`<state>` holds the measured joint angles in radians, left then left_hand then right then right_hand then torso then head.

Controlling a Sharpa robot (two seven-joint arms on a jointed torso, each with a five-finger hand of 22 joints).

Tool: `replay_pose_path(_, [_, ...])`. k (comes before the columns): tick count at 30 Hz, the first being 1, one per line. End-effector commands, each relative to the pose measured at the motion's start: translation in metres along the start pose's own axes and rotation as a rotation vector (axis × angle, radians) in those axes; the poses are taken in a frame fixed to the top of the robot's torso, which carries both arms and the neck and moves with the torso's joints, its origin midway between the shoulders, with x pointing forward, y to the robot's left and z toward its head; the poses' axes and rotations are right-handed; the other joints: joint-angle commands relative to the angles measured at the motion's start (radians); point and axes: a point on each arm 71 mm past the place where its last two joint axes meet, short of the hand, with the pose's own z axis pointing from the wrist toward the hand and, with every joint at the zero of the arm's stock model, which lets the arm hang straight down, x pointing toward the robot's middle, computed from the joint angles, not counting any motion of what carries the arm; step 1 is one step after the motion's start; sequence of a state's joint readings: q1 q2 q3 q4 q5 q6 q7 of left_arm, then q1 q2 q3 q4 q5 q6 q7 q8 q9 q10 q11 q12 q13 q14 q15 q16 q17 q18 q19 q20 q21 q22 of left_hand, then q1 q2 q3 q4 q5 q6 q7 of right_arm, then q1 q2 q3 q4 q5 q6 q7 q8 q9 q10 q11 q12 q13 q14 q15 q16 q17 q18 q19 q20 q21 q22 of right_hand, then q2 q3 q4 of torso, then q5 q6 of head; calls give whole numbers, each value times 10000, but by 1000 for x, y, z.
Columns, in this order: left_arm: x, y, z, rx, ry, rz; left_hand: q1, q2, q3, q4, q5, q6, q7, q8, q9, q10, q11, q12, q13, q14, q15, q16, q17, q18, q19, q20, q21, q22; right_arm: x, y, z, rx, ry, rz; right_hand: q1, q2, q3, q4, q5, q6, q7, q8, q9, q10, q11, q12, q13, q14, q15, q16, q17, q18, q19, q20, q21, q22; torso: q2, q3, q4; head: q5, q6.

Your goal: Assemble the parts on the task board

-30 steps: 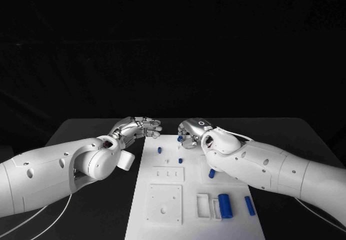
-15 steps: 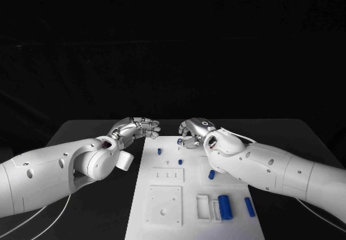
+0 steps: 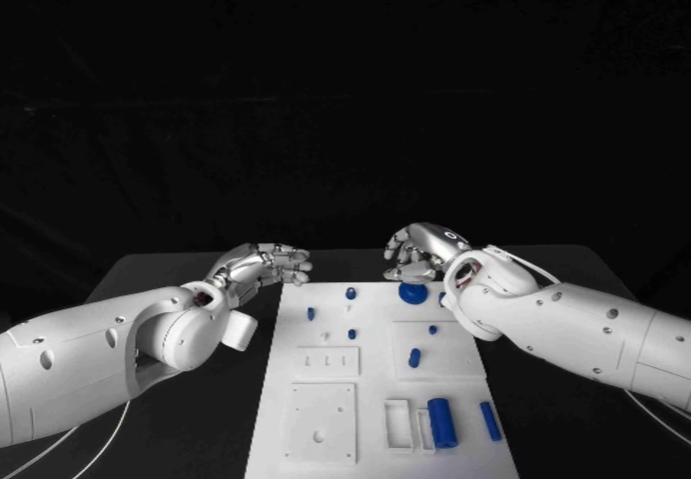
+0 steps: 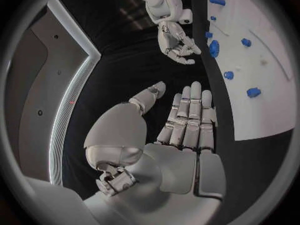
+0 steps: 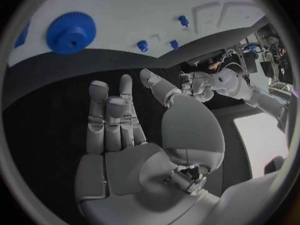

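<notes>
From the head camera you see the white task board (image 3: 377,389) lying lengthwise in the middle of the black table (image 3: 173,269). Your left hand (image 3: 263,264) hovers off the board's far left corner, fingers extended close together and holding nothing. Your right hand (image 3: 419,251) hangs over the board's far edge, fingers curled downward; from here you cannot tell whether they touch anything. Just below it a round blue gear (image 3: 413,293) lies on the board. Small blue pegs (image 3: 350,292) stand along the far half, a short blue cylinder (image 3: 414,357) lies mid-board, and a larger blue cylinder (image 3: 442,421) sits near the close edge beside a white bracket (image 3: 399,422), with a slim blue bar (image 3: 489,420) to its right.

In the left wrist view, your left hand (image 4: 181,130) shows an open palm with fingers straight and side by side, thumb apart, empty, over the dark table beside the board's edge. The right hand (image 4: 177,42) appears beyond, fingers bent, close to the gear (image 4: 214,48).

In the right wrist view, your right hand (image 5: 134,130) is empty, fingers loosely together and raised, thumb out. The gear (image 5: 70,32) lies flat on the board (image 5: 137,15), apart from the fingertips, and the left hand (image 5: 197,85) sits across the table
</notes>
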<state>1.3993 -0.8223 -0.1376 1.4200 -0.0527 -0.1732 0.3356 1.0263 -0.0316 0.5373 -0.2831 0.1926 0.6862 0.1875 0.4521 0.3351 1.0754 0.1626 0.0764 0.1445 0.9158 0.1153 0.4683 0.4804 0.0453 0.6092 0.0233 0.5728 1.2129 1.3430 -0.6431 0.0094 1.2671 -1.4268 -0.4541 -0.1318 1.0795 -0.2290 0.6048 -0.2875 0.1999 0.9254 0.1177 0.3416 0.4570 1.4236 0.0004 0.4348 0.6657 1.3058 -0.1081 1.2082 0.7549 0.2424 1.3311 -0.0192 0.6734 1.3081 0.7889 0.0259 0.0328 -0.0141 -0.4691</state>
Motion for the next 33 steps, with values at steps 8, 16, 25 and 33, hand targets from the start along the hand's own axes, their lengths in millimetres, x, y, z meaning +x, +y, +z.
replay_pose_path(8, [-2,-3,-1,190,124,-106,91,47,-15,-19,21,61,195,-43,16,97,-18,-1,16,15,81,-53,13,-45,-56,9,21,-15,-5,-43,-10,915,1704,509,-231,241,-524,2,918,-463,103,-341,223,-2196,142,5851,5522,-142,125,964,1040,194,363,-295,838,269,-84,30,-177,-66,82])
replay_pose_path(16, [1,-3,0,185,223,-135,94,47,-16,-21,22,66,192,-43,20,105,-22,-1,18,18,79,-54,16,-44,-56,8,23,-15,2,-48,-5,1017,2402,109,-357,407,-812,-7,1104,-883,315,-710,73,-1933,336,7206,6362,-228,313,1232,1533,194,292,-501,1610,264,-69,44,-167,-159,67])
replay_pose_path(25, [1,-2,0,171,215,-133,96,50,-17,-21,22,68,191,-47,23,106,-23,-4,19,20,79,-56,19,-44,-55,7,25,-15,9,-53,-2,1124,2578,-69,-606,492,-1169,2,1041,-1129,421,-900,-46,-1916,442,7433,6427,-232,416,1282,1704,194,197,-551,1947,251,-17,78,-101,-205,24])
replay_pose_path(33, [0,-2,-1,161,176,-121,96,47,-19,-22,23,66,192,-52,26,104,-22,-10,19,21,79,-59,22,-44,-56,7,27,-15,12,-52,-1,1211,2290,-59,-574,601,-1216,-10,1003,-1104,418,-902,-61,-1942,440,7472,6411,-234,417,1281,1759,194,137,-574,2043,240,3,118,-113,-159,62])
